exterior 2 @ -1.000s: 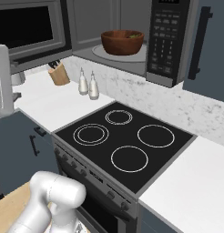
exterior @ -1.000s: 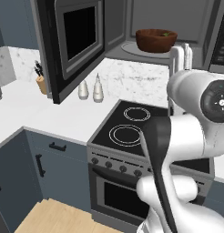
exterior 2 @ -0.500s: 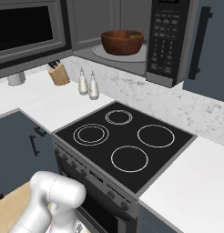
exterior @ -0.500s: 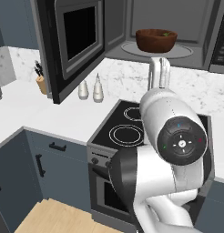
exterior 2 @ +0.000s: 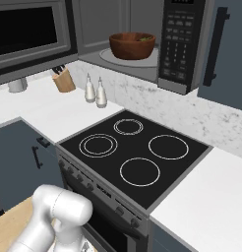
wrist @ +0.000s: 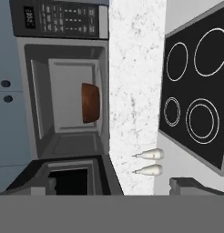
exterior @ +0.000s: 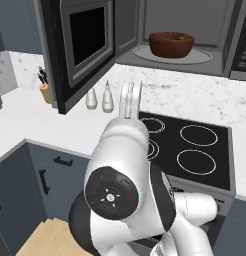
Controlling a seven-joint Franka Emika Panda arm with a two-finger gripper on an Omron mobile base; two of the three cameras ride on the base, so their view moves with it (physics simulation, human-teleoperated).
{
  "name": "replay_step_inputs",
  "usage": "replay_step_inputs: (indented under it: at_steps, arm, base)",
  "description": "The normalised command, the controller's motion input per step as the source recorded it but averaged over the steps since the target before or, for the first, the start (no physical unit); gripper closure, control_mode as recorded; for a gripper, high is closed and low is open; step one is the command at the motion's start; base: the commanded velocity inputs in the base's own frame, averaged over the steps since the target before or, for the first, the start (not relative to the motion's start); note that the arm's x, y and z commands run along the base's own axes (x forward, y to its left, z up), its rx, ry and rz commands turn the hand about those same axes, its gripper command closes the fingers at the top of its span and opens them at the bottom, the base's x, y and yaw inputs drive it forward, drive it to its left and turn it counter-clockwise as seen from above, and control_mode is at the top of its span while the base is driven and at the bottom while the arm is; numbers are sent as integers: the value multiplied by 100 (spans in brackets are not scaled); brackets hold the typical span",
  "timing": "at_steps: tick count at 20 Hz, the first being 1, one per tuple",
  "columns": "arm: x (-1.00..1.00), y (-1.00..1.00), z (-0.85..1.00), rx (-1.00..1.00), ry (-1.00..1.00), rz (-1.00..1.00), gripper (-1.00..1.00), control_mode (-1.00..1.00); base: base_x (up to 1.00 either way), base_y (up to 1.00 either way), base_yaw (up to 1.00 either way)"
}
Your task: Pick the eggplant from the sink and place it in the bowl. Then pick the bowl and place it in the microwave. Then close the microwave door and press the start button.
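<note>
The reddish-brown bowl (exterior: 171, 44) (exterior 2: 132, 45) (wrist: 89, 102) stands on the glass turntable inside the open microwave (exterior: 145, 20) (wrist: 63, 113). A bit of green from the eggplant (exterior: 182, 37) peeks over the bowl's rim; its purple body is hidden. The microwave door (exterior: 85, 45) (exterior 2: 29, 34) (wrist: 73, 179) is swung wide open to the left. The keypad panel (exterior 2: 179, 44) (wrist: 63, 20) sits on the right side. My gripper (exterior: 131, 100) points up over the stove's left edge, below and left of the cavity, open and holding nothing. The sink is out of view.
A black cooktop (exterior: 190, 145) (exterior 2: 137, 152) with several ring burners lies under the microwave. Two shakers (exterior: 100, 97) (exterior 2: 95, 91) and a knife block (exterior: 44, 90) (exterior 2: 64, 81) stand on the white counter (exterior: 25, 120) below the open door.
My arm has swung left and down, away from the microwave cavity and the bowl. The gripper has stayed open. Bowl and door have not moved.
</note>
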Motion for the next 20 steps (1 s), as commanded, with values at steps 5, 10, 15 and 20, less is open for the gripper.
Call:
replay_step_inputs:
  at_steps: [5, 10, 15, 20]
  arm:
    - [5, 85, -30, 6, -11, -12, -100, -100]
    - [12, 98, -29, 3, -12, -14, -100, -100]
    - [36, 71, -28, 6, -6, -10, -100, -100]
    - [55, 54, -16, 2, -3, -7, -100, -100]
  base:
    - [0, 0, 0]
    - [0, 0, 0]
    - [0, 0, 0]
    - [0, 0, 0]
